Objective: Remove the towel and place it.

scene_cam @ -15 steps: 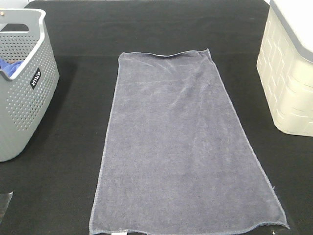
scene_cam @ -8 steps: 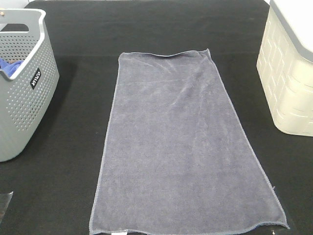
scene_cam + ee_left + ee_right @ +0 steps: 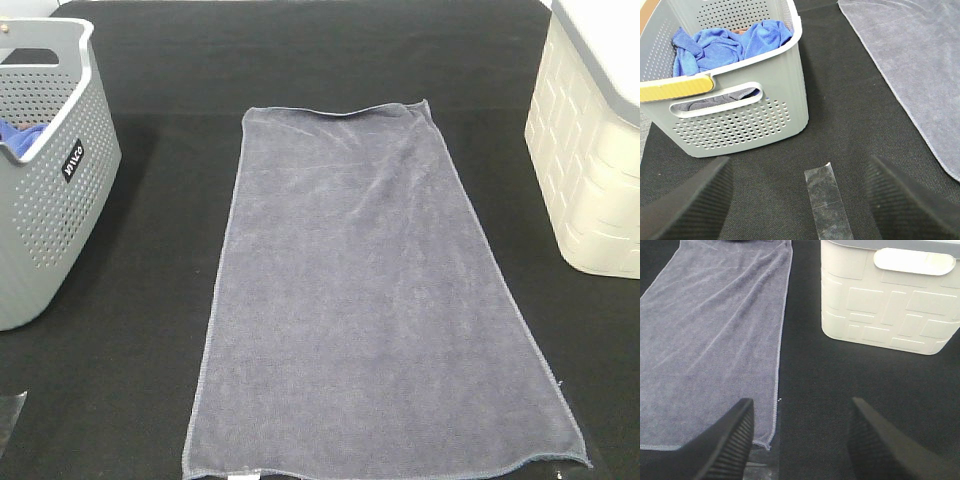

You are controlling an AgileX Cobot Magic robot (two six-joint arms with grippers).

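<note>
Towel [image 3: 375, 300] lying flat on black bench [image 3: 150, 380] between two baskets; both hands, left [image 3: 800, 200] and right [image 3: 800, 440], spread open, empty.

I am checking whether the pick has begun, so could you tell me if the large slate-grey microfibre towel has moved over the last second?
No. The slate-grey microfibre towel lies flat, its edges unchanged relative to the perforated grey plastic basket.

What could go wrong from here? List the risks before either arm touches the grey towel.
1. The towel lies flat on the black table, so the fingers may scrape the surface or pinch only the hem.
2. It is long; lifted by one end, it could drag and snag the white basket or the grey basket.
3. The grey basket already holds a blue cloth, leaving less room.
</note>
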